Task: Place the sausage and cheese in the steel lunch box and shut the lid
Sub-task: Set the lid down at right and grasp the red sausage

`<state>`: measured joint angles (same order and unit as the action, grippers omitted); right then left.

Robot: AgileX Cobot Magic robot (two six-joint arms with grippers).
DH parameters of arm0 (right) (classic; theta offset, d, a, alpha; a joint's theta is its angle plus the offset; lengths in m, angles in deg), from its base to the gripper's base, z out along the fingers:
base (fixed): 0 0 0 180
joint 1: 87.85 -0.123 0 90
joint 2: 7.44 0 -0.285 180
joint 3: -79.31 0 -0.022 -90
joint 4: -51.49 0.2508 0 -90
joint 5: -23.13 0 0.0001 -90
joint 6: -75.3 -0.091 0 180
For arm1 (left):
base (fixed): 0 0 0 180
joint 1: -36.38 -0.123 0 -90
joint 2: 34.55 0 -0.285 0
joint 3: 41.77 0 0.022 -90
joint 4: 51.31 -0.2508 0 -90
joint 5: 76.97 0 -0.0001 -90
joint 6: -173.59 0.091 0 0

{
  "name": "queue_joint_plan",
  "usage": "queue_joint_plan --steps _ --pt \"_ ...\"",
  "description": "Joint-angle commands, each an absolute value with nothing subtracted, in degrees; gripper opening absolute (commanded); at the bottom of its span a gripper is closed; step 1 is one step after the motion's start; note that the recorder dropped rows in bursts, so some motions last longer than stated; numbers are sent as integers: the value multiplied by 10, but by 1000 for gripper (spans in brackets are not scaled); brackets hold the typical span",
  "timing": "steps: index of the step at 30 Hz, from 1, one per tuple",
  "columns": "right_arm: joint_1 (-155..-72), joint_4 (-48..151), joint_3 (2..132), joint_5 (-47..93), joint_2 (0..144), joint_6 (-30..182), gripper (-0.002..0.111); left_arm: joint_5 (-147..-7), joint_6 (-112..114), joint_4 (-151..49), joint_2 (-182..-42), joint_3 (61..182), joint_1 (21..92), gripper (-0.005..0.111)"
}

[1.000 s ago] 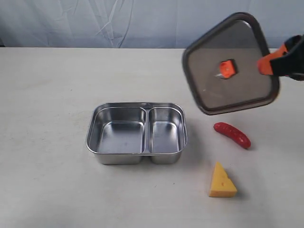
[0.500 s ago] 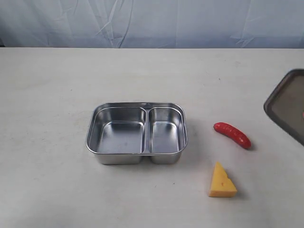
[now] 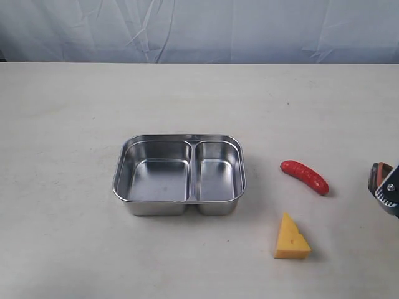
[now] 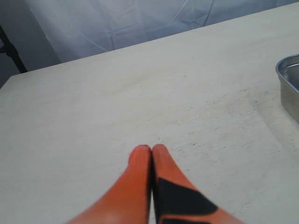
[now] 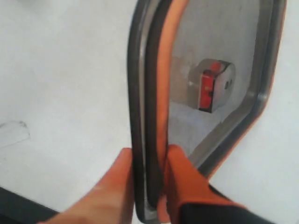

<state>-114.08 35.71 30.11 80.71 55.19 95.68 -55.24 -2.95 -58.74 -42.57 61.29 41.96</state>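
The table (image 3: 75, 112) is carrying the steel lunch box (image 3: 162, 207), which is sitting uncovered, both compartments showing bare steel. The lid (image 5: 187, 51) is being held edge-on by the right gripper (image 5: 149, 154), whose fingers are pinching its rim; in the exterior view only a bit of that arm is showing, well right of the lunch box. The left gripper (image 4: 151, 149) is hovering over bare tabletop, fingers pressed together, a corner of the lunch box nearby. The cheese (image 3: 292, 237) is standing right of and nearer the camera than the lunch box. The sausage (image 3: 304, 176) is lying right of the lunch box, apart from it.

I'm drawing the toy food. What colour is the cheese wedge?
The cheese is yellow-orange, seen best in the exterior view.
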Motion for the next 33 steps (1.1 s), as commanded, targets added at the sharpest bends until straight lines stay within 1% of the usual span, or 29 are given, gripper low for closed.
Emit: queue_joint_plan --steps 1,2,4,7,8,9,10,12,15,18,20,26,33 --pt "-1143 392 298 813 549 929 1 -560 -32 -590 -423 610 423 0" --pt "-1143 402 298 813 549 929 7 -560 -32 -590 -423 610 423 0" --pt "-1143 420 298 805 549 929 28 -560 -32 -590 -423 610 423 0" --pt "-1143 433 298 803 550 929 61 -560 -32 -590 -423 610 423 0" --pt "-1143 434 298 803 550 929 68 -560 -32 -590 -423 610 423 0" --pt "-1143 434 298 803 550 929 72 -560 -32 -590 -423 610 423 0" --pt "-1143 434 298 803 550 929 73 -560 -32 -590 -423 610 423 0" --pt "-1143 437 303 803 550 929 70 -560 -32 -590 -423 610 423 0" --pt "-1143 453 329 786 550 927 60 -560 -32 -590 -423 610 423 0" --pt "-1143 486 360 751 565 925 46 -560 -32 -590 -423 610 423 0" --pt "-1143 502 380 738 599 915 41 -560 -32 -590 -423 610 423 0" --pt "-1143 506 452 729 773 882 50 -560 -32 -590 -423 610 423 0" --pt "-1127 510 555 673 950 856 51 -560 -32 -590 -423 610 423 0"
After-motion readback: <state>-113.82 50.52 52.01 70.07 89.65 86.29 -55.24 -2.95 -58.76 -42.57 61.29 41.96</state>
